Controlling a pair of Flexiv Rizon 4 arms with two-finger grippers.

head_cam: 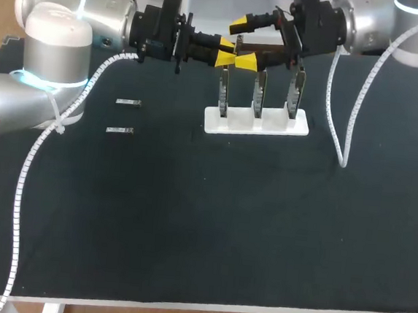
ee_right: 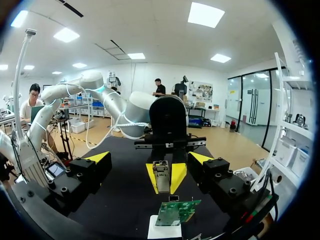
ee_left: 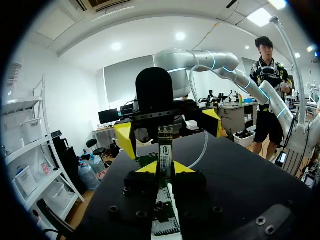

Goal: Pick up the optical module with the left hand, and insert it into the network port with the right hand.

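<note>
Head view: left end effector (head_cam: 227, 52) horizontal, mid-air

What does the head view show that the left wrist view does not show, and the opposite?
Only the head view shows two spare optical modules lying on the table, left of the white stand. Only the left wrist view shows the held optical module close up, upright in the left claw. Both show the left claw shut on that module and the right claw open, its tips flanking it.
</note>
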